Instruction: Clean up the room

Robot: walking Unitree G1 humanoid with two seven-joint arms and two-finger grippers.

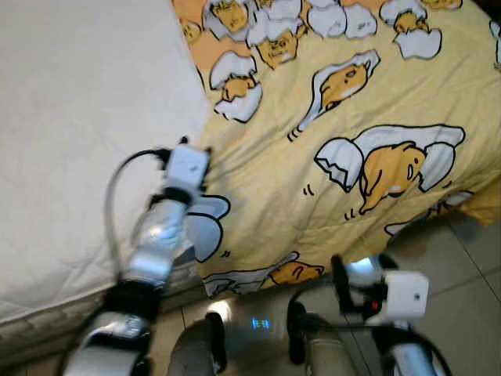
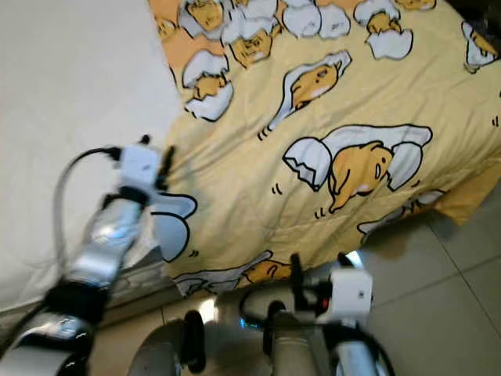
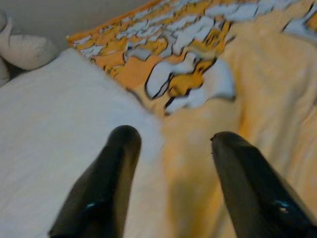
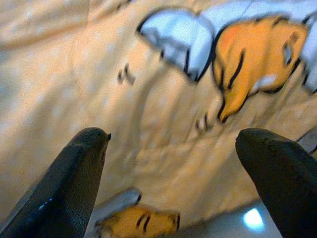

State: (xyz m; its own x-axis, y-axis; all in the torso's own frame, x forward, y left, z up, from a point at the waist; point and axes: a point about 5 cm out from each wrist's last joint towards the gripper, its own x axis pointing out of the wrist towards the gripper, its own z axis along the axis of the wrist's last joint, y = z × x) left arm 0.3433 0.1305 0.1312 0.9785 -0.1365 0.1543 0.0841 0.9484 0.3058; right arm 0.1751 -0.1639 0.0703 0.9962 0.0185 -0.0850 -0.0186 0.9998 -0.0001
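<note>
Left gripper (image 3: 168, 148), jaws wide, over blanket (image 1: 352, 141) edge on mattress (image 1: 78, 117), probably to grab it. Right gripper (image 4: 173, 148) wide, low near blanket's overhang.

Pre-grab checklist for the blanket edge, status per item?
1. Left claw open: ok.
2. Left claw over the edge where the yellow blanket meets the white mattress: ok.
3. Right claw open: ok.
4. Right claw aimed at the blanket's hanging part near the tiled floor: ok.
5. Either claw touching fabric: no.
6. Pictures sharp enough to aim: not ok, blurred.
</note>
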